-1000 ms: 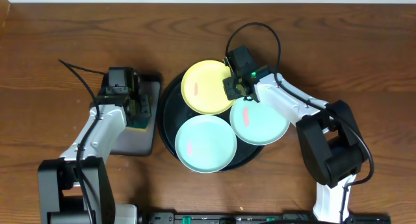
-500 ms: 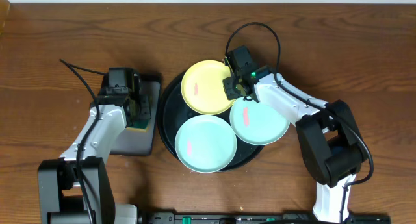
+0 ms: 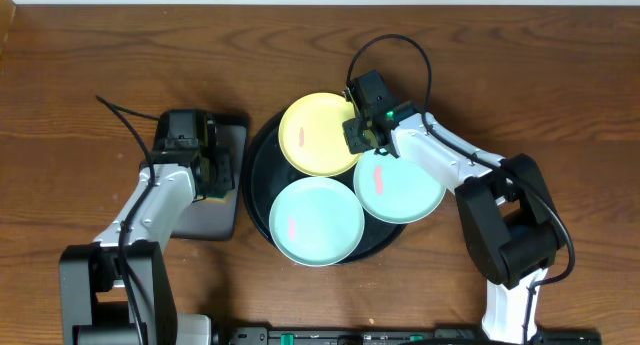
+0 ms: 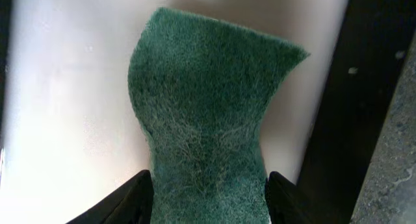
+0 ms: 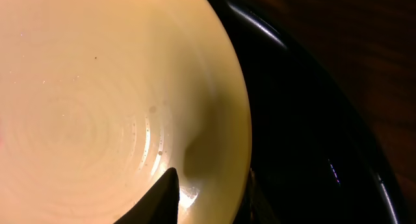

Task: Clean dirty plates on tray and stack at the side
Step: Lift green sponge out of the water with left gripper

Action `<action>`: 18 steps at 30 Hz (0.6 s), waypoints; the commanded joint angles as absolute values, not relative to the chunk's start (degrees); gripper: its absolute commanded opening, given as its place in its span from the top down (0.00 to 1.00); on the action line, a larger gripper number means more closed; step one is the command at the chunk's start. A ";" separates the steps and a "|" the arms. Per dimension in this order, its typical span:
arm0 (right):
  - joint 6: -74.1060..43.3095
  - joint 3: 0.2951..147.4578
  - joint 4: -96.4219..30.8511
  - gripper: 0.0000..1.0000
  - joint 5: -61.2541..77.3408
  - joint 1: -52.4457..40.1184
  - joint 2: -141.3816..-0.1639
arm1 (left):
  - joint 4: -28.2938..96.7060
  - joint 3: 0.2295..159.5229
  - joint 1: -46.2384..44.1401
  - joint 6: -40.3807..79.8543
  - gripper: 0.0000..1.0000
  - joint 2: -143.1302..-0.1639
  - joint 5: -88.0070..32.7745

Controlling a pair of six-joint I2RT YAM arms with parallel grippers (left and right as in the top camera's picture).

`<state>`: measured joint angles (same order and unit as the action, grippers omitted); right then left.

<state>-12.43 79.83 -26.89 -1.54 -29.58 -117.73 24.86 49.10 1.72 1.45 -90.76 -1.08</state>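
Both arms start from bases at the near table edge.

On the large round black raised-rim tray (image 3: 258,190), the nearest item is a small round pale mint-blue plate (image 3: 315,222). A second mint-blue plate (image 3: 400,190) sits just behind it to the right. Each has a reddish smear.

The left arm (image 3: 150,210) angles up and inward, wrist over the rectangular dark tray (image 3: 205,215) beside the round one. The left gripper (image 4: 209,191) has a finger on either side of the green scouring sponge (image 4: 208,107), touching both edges at its narrowed waist. Can't tell if that's an actual grip.

The right arm (image 3: 440,160) reaches forward and a little left across the second mint plate. The right gripper (image 5: 209,188) is narrow and straddles the right rim of the small round yellow plate (image 3: 315,135), one finger on its face and one outside the rim. That plate is farthest back on the round tray and also smeared.
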 commanded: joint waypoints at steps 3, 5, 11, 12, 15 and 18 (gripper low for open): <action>-12.40 80.03 -26.70 0.69 -2.13 -30.04 -118.26 | 23.55 47.07 1.58 1.10 0.43 -91.00 -0.05; -12.40 80.03 -26.70 0.69 -2.13 -30.04 -118.26 | 22.11 46.13 1.58 1.13 0.42 -91.00 1.17; -12.40 80.03 -26.70 0.70 -2.13 -30.04 -118.26 | 19.77 45.58 1.58 1.19 0.48 -91.00 1.13; -12.40 80.03 -26.70 0.71 -2.13 -30.04 -118.26 | 19.75 45.60 1.58 1.37 0.56 -91.00 1.10; -12.40 80.03 -26.61 0.73 -2.13 -30.04 -118.28 | 20.12 45.58 1.58 2.96 0.70 -91.00 1.10; -12.38 80.03 -26.61 0.74 -2.13 -30.04 -118.26 | 20.23 45.58 1.56 3.81 0.81 -91.00 1.08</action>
